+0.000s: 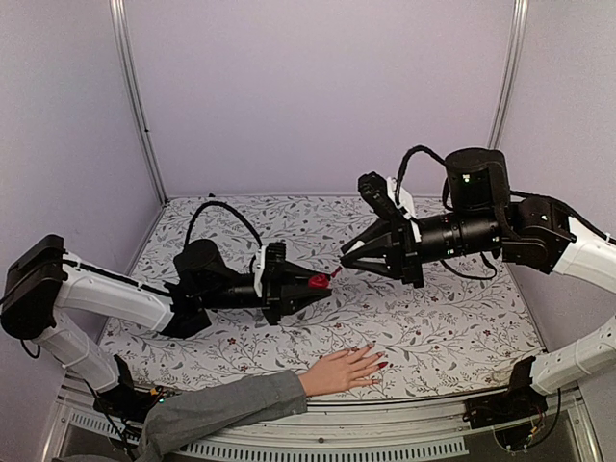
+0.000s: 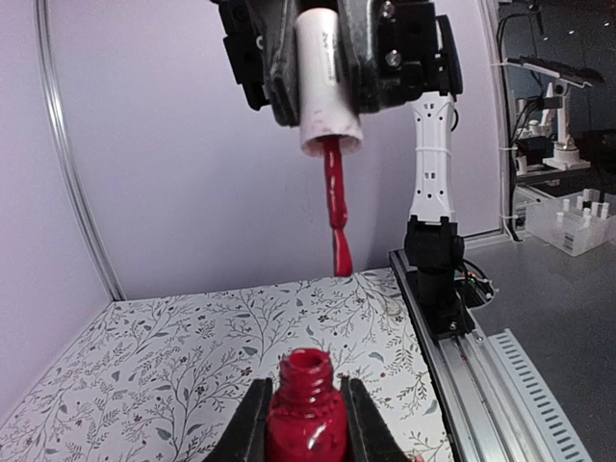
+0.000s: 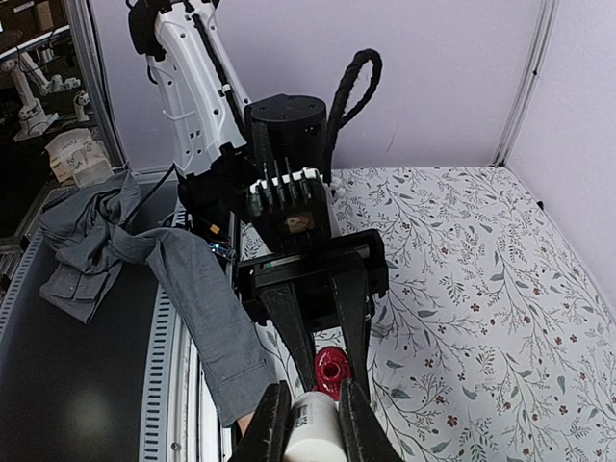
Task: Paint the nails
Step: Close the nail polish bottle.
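A pale hand [image 1: 339, 372] with a grey sleeve [image 1: 226, 405] lies flat at the near edge of the floral mat. Some of its nails [image 1: 382, 366] look red; they are too small to judge further. My left gripper [image 1: 323, 282] is shut on a small open red bottle [image 2: 306, 416], held above the mat with its mouth facing the right gripper. My right gripper [image 1: 345, 258] is shut on the white cap [image 2: 326, 82]. The cap's red brush [image 2: 336, 207] hangs free, a short way out from the bottle's mouth [image 3: 332, 370]. Both grippers are behind the hand and above it.
A floral mat [image 1: 433, 318] covers the table inside lilac walls. A metal rail [image 1: 423, 409] runs along the near edge by the arm bases. The sleeve [image 3: 197, 303] trails off the table to a heap of grey cloth [image 3: 82, 241].
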Robot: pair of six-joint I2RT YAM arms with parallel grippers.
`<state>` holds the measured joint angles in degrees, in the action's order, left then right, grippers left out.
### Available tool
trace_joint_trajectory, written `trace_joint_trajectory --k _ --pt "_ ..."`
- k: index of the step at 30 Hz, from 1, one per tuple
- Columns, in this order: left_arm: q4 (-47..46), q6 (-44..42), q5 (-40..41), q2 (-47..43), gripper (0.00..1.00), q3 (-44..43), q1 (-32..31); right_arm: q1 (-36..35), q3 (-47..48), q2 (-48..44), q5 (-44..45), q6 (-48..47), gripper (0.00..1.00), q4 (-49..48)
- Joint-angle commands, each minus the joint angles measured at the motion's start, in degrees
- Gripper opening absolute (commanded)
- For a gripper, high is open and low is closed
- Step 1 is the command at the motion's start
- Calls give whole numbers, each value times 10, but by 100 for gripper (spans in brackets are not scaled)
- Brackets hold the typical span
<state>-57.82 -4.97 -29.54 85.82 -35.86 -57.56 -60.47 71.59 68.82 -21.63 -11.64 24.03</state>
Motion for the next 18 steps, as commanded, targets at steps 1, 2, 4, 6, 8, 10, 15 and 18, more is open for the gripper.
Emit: trace_joint_trajectory --k 1,2,4,6,8,10,15,18 --pt "-10 8 -4 15 0 -23 -14 -8 14 11 -5 -14 0 4" --pt "-10 7 -5 17 0 -25 -15 -8 15 12 -4 -15 0 5" --pt "-8 6 -6 19 0 -28 -17 -9 17 16 -1 -17 0 7" --pt "-6 3 -4 21 0 -31 -19 -10 17 18 1 -18 0 8" --pt "-4 1 -2 22 0 -33 -20 -10 16 17 3 -19 0 8" --pt "-3 1 -3 25 0 -35 -21 -10 13 18 9 -17 0 7" --pt "-2 -2 -5 28 0 -39 -24 -10 12 19 15 -17 0 5" --pt "0 -4 -4 30 0 -40 -25 -10 12 17 16 -16 0 2"
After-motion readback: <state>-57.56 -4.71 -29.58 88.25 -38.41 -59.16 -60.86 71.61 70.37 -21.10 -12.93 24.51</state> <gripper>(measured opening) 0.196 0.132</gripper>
